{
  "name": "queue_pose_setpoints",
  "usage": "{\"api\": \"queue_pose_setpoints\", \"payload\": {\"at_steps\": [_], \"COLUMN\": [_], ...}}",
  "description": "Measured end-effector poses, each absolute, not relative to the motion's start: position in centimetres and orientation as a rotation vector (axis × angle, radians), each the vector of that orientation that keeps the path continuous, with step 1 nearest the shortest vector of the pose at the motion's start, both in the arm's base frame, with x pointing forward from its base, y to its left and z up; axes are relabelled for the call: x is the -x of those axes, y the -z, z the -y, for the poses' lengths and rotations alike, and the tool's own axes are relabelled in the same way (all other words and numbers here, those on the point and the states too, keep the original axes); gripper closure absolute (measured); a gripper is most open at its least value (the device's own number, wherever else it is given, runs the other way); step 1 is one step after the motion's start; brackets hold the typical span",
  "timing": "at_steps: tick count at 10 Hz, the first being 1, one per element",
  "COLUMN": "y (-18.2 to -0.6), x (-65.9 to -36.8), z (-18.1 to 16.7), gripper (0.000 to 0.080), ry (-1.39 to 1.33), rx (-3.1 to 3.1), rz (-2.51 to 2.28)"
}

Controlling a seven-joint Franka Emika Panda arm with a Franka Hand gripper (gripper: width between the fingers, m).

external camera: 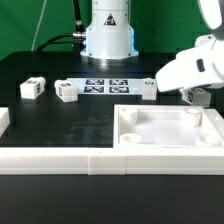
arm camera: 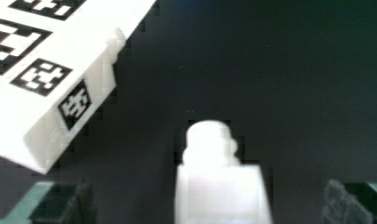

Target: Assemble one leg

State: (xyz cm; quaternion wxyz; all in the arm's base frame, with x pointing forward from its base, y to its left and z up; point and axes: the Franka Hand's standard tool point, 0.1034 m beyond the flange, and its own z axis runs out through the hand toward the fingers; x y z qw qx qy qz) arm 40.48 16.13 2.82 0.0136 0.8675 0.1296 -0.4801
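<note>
In the wrist view a small white leg (arm camera: pixel 213 170) with a rounded tip lies on the black table between my fingers (arm camera: pixel 52 205), with a gap on each side. My gripper (arm camera: pixel 203 205) is open around it. In the exterior view the gripper (external camera: pixel 197 97) hangs low at the right, just behind the far right corner of the tray part (external camera: pixel 165 128), and partly hides that leg. Three more tagged legs lie on the table: one beside the gripper (external camera: pixel 148 88), one in the middle (external camera: pixel 65 92) and one on the left (external camera: pixel 32 88).
The marker board (external camera: pixel 105 85) lies before the robot base (external camera: pixel 107 35). Long white border rails (external camera: pixel 60 160) run along the front. A white block with several tags (arm camera: pixel 52 70) lies close by in the wrist view; I cannot tell which part it is.
</note>
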Motion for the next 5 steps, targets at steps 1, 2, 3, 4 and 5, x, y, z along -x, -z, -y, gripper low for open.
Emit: {"api": "queue_pose_setpoints", "payload": {"at_steps": [1, 2, 3, 4, 5], "y": [-2.6, -2.5, -2.1, -1.6, -1.1], "x": [-41.2, -41.5, -41.6, -41.5, -41.2], "z": [-15.7, -15.8, -16.2, -16.5, -16.7], "gripper": [0.0151, 0.0151, 0.0151, 0.0151, 0.0151], "ry": [1.437, 1.393, 1.356, 1.321, 1.306], "rx": [-2.739, -2.759, -2.773, -2.786, -2.792], "rz": [-0.387, -0.367, -0.347, -0.323, -0.330]}}
